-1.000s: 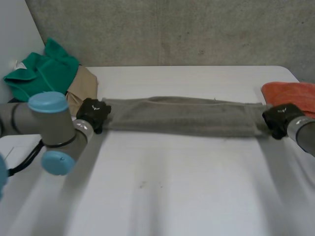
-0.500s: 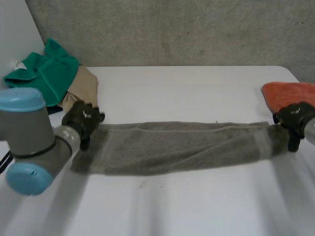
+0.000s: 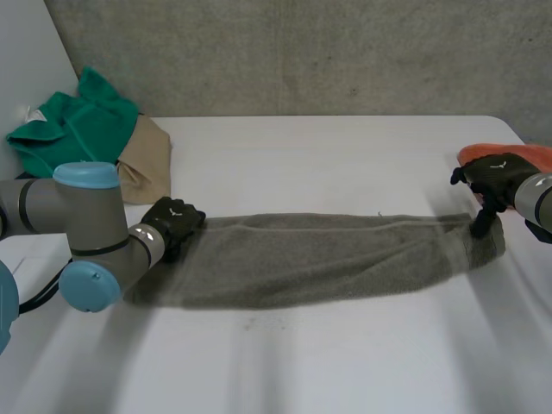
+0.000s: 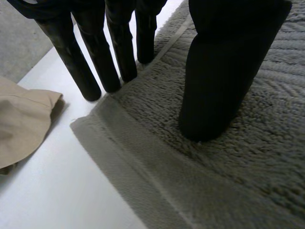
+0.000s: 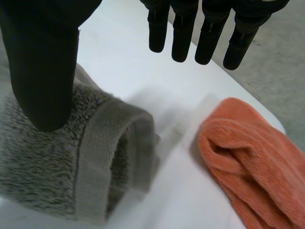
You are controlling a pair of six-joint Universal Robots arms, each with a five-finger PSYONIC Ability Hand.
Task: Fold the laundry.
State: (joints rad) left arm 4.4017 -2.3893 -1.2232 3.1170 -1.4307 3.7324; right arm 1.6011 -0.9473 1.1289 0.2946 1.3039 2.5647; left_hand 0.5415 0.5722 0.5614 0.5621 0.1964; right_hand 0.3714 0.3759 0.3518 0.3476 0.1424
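A grey towel, folded into a long strip, lies flat across the white table. My left hand is at the towel's left end. In the left wrist view its straight fingers touch the table just past the towel's hemmed edge, and the thumb rests on the pile. It is open and grips nothing. My right hand hovers over the towel's right end. In the right wrist view its fingers are straight and clear of the doubled end of the towel. It is open and empty.
An orange towel lies at the table's right edge, just behind my right hand and beside the grey towel's end. A green cloth and a beige cloth are heaped at the back left, the beige cloth near my left hand.
Both hands drew the stretched towel toward the near side, laid it down and let go. The right hand has since lifted off the towel's end.
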